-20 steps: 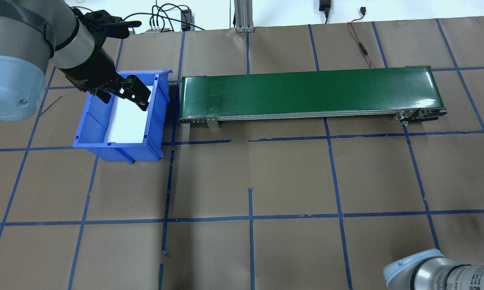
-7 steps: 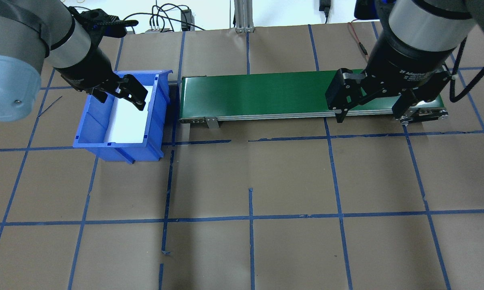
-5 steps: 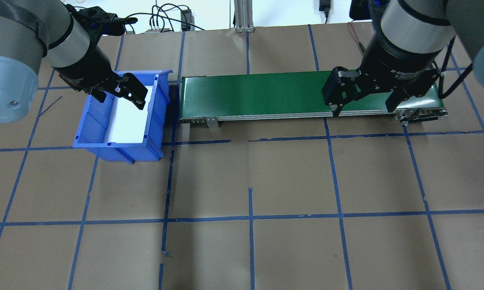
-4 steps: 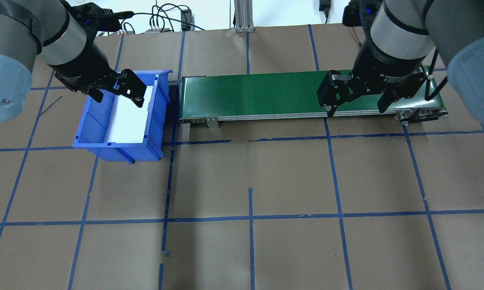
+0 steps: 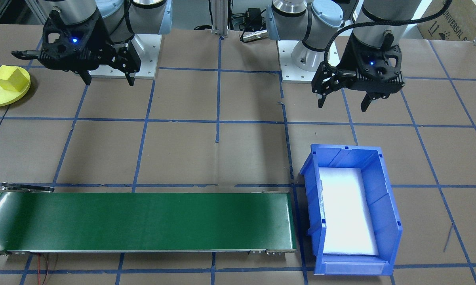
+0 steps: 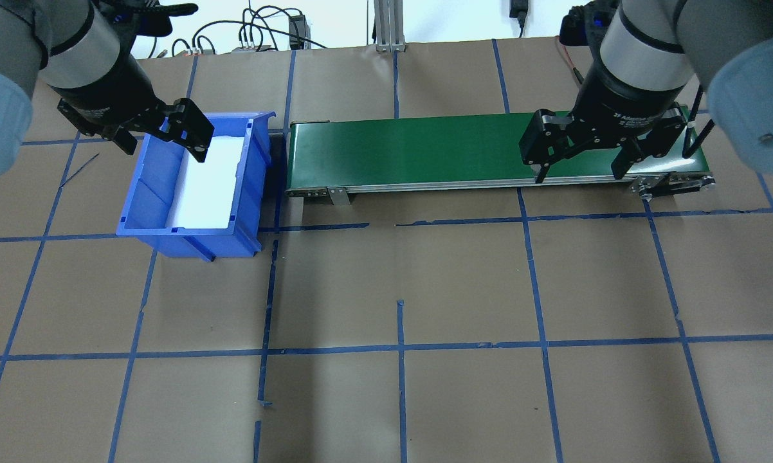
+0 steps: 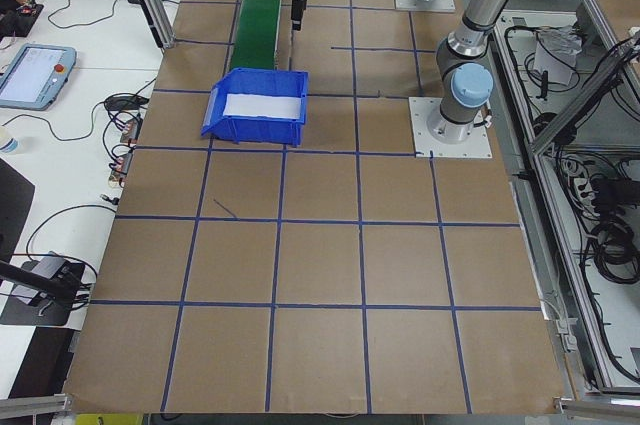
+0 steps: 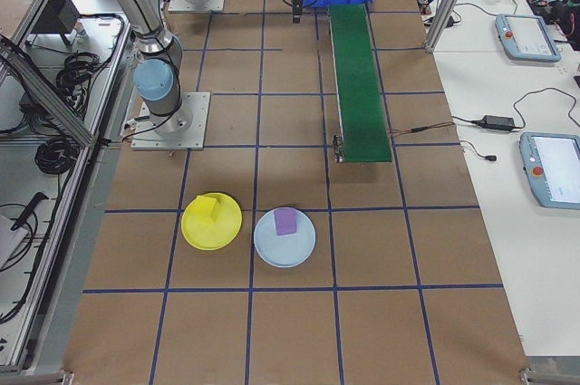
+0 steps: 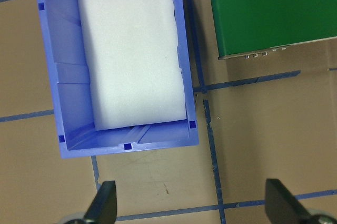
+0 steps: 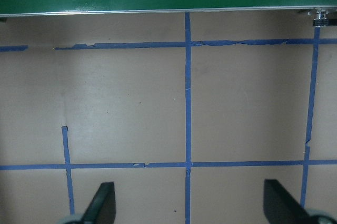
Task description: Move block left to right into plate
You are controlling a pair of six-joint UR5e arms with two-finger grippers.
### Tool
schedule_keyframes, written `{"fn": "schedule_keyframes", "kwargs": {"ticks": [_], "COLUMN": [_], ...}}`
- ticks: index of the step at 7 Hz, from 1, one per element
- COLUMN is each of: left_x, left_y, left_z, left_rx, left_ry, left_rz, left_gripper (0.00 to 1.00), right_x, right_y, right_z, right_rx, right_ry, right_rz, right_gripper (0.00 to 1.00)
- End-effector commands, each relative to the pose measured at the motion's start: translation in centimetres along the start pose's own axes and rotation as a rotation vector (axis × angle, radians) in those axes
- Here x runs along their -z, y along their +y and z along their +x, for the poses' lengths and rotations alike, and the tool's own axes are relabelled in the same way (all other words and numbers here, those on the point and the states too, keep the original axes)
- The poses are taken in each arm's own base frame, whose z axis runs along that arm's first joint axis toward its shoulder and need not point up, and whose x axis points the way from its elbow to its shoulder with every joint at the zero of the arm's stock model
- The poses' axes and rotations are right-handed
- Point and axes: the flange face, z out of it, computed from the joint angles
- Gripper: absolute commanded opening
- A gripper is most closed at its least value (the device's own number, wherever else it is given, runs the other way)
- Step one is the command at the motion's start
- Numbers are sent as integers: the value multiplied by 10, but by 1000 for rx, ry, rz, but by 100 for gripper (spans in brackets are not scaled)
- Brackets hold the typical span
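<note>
We see a brown paper table point(image 6: 399, 276) crossed by blue tape lines point(image 6: 399, 347) that form a grid of squares. At about ten o'clock in the overhead view sits a bright blue bin point(image 6: 197, 177) with a plain white pad point(image 6: 209, 183) lining its floor. At about one o'clock runs a dark green conveyor belt point(image 6: 425, 151) with a silver metal edge. Both the left gripper point(image 6: 161, 138) and the right gripper point(image 6: 582, 157) are black, on arms of grey metal with pale blue caps. In the right side view we see a yellow plate point(image 8: 212, 221) carrying a yellow block point(image 8: 208, 207), and beside it a pale blue plate point(image 8: 285, 236) carrying a purple block point(image 8: 285, 220).
</note>
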Motion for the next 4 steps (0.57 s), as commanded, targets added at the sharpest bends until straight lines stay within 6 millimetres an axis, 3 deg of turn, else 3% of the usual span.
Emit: {"fn": "schedule_keyframes", "kwargs": {"ticks": [1, 4], "left_x": [-2, -7], "left_y": [4, 3], "left_z": [40, 43], "left_rx": [29, 22], "left_ry": [21, 84], "left_rz": [4, 9], "left_gripper": [100, 100], "right_x": [0, -1], "right_y": [1, 2], "right_z": [-1, -5], "right_rx": [1, 8], "right_ry": [-7, -6], "right_rz": [-8, -10], "right_gripper": [100, 100]}}
